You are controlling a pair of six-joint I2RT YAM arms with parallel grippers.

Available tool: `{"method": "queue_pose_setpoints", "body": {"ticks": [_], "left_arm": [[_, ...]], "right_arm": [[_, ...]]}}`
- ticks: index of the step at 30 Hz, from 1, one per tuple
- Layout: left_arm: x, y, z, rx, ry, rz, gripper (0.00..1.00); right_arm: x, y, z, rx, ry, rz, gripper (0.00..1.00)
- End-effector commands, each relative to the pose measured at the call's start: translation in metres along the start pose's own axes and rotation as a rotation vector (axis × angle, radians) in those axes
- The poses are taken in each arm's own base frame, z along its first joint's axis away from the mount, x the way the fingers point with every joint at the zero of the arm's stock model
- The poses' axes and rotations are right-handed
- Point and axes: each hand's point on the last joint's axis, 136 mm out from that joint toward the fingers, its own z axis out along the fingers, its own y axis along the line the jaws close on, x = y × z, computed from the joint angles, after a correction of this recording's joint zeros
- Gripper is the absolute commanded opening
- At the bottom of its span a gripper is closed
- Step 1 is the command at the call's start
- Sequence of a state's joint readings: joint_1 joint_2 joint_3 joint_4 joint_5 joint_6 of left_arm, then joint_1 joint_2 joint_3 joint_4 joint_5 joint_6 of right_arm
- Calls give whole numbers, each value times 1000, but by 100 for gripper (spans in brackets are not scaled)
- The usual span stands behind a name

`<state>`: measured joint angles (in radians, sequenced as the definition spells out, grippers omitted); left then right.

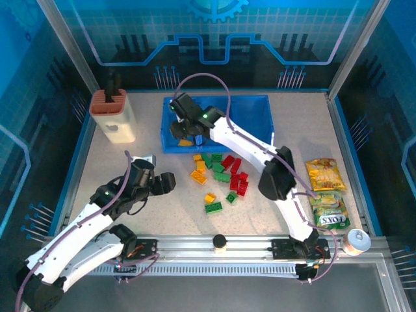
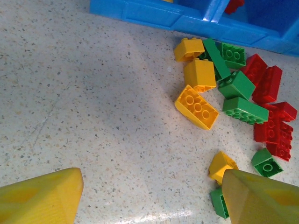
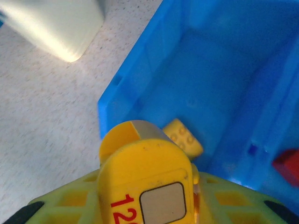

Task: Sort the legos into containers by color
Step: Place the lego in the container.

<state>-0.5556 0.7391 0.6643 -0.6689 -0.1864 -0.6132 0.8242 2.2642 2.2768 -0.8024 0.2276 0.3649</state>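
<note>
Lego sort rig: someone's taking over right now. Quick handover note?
Left gripper: open, empty, hanging over the table just left of the lego pile.
Right gripper: above the left compartment of the blue tray; closed on a yellow object.
Done: one yellow brick lies in that compartment, and a red piece sits in the neighbouring one.
Left: the mixed yellow, green and red bricks of the pile, loose on the table in front of the tray.

Legos point(image 1: 221, 175) lie before the tray point(image 1: 255, 120) (some bricks point(image 3: 183, 136) inside), holder point(image 1: 114, 118) at left
</note>
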Motion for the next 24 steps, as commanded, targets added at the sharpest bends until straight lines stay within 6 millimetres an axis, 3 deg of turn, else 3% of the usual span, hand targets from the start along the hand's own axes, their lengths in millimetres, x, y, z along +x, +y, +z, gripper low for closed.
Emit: {"method": "queue_pose_setpoints", "body": {"ticks": [1, 6, 7, 8, 10, 11, 12, 16, 18, 22, 24], "left_arm": [[13, 1, -3, 5, 38, -18, 79], [17, 0, -3, 4, 50, -6, 79], [17, 0, -3, 5, 53, -5, 79], [18, 0, -2, 3, 57, -4, 79], [19, -2, 0, 4, 69, -4, 79], [20, -3, 3, 3, 78, -4, 79], [21, -4, 5, 4, 86, -3, 79], [23, -13, 18, 8, 120, 12, 79], [23, -20, 26, 8, 136, 37, 79], [18, -43, 50, 34, 185, 115, 82], [16, -53, 65, 30, 225, 154, 83]], "right_arm": [[9, -15, 31, 33, 75, -40, 38], [-3, -22, 54, 34, 47, -32, 43], [-3, -24, 57, 35, 43, -29, 48], [-5, -23, 58, 33, 37, -27, 61], [-12, -19, 52, 10, 17, -27, 77], [-18, -15, 43, -3, -3, -29, 86], [-27, -12, 31, -9, -29, -33, 88], [-59, 6, -34, -49, -142, -52, 88], [-72, 15, -80, -76, -203, -63, 88], [-68, 14, -142, -83, -269, -78, 89], [-56, 6, -161, -87, -285, -67, 90]]}}
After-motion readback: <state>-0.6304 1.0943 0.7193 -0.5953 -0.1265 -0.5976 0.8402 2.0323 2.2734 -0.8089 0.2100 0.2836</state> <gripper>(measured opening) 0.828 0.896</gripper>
